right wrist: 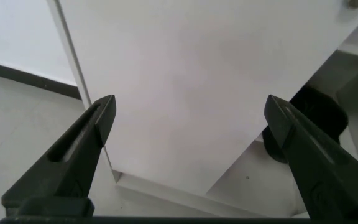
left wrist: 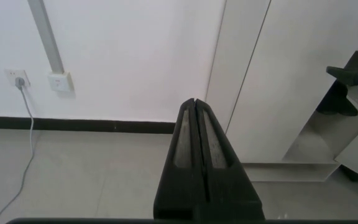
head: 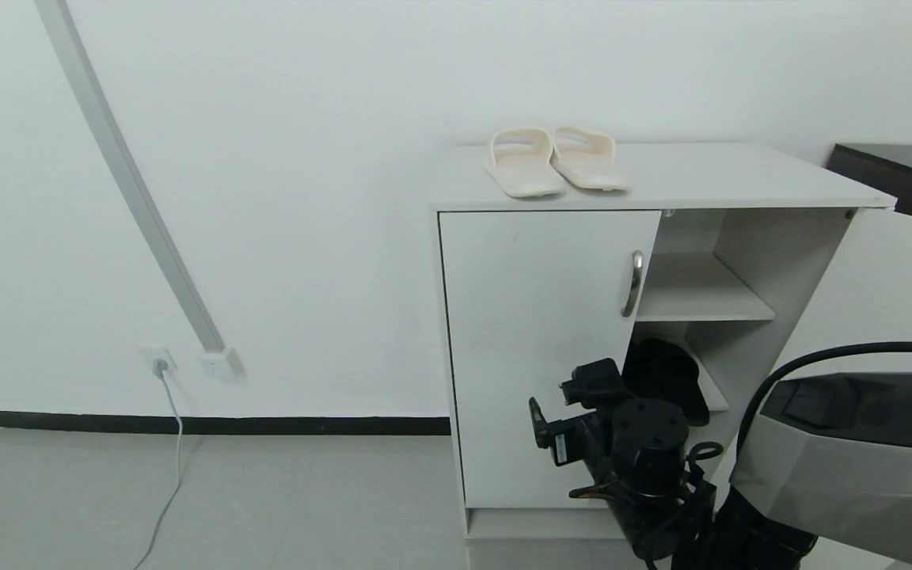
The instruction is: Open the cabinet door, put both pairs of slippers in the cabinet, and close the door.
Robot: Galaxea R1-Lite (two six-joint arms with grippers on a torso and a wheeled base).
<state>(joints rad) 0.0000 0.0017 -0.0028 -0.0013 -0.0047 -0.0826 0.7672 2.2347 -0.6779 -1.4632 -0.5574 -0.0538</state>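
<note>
Right pincer point(right wrist: 188, 118) is held spread wide, left pincer point(left wrist: 195, 106) closed on nothing; beige slippers point(head: 555, 162) atop the cabinet point(head: 535, 340) could be knocked off by a careless grab

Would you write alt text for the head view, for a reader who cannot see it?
A white cabinet stands against a white wall, its right door open, with black slippers low inside. A pair of cream slide slippers lies on top, and the right gripper sits low before the shut left door.

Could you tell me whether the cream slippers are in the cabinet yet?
Out: the cream slippers rest side by side atop the cabinet.
</note>
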